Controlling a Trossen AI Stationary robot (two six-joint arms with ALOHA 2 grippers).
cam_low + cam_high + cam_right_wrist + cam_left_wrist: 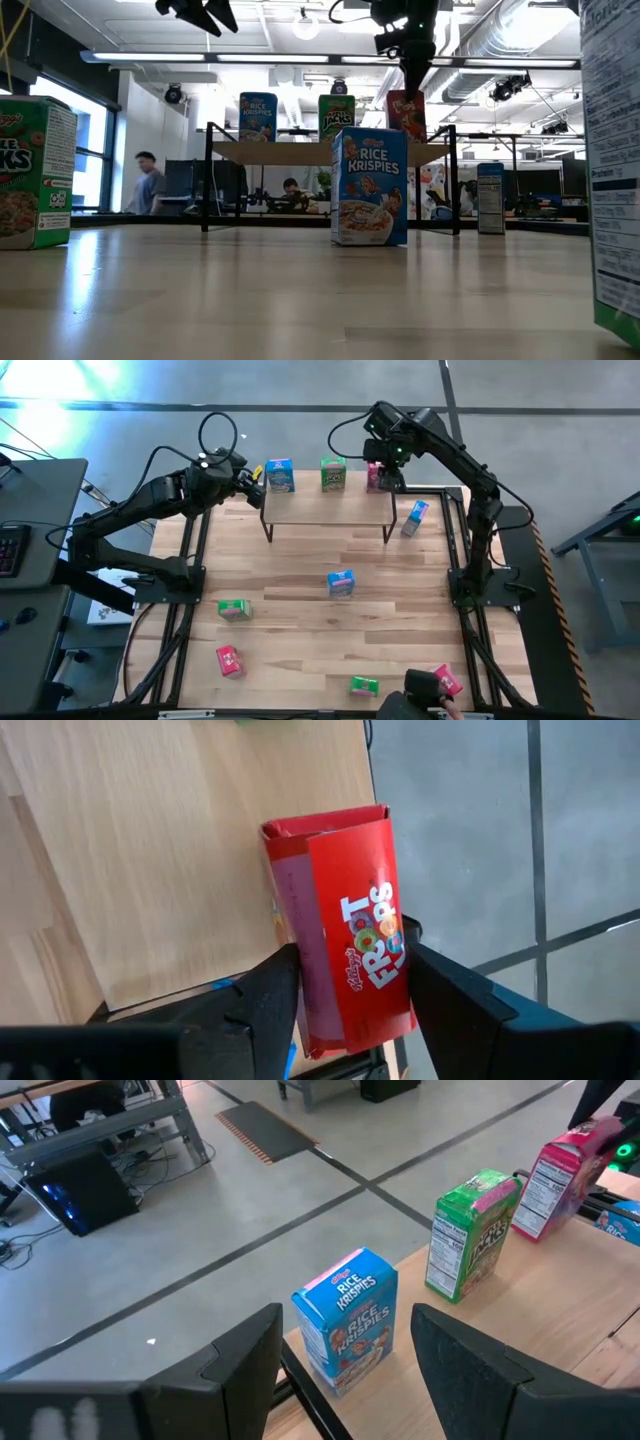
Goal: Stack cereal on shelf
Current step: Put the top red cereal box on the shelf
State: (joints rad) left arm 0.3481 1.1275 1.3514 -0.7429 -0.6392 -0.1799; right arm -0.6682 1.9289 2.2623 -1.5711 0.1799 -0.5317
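Observation:
Three cereal boxes stand upright along the far edge of the shelf (330, 512): a blue one (280, 476), a green one (333, 473) and a red one (375, 478). My right gripper (385, 468) comes down on the red box (350, 940) and is shut on it. My left gripper (252, 473) hovers open just left of the blue box (345, 1325), which shows past its spread fingers, untouched. In the low view the right gripper (413, 60) stands above the red box (405, 115), and the left gripper (195, 12) is high up. My right gripper pinches the red box at its upper end (335, 1010) between the two fingers, one on each side. The fingers (275, 990) come from above, pointing down. The box stands upright with its bottom on the shelf top at the far right corner.
More boxes are on the table: blue (341, 582) upright at the middle, another blue (415, 517) right of the shelf, green (233, 608), red (229, 660), green (363, 685) and red (447, 680) near the front edge, beside a dark-gloved hand (425, 688).

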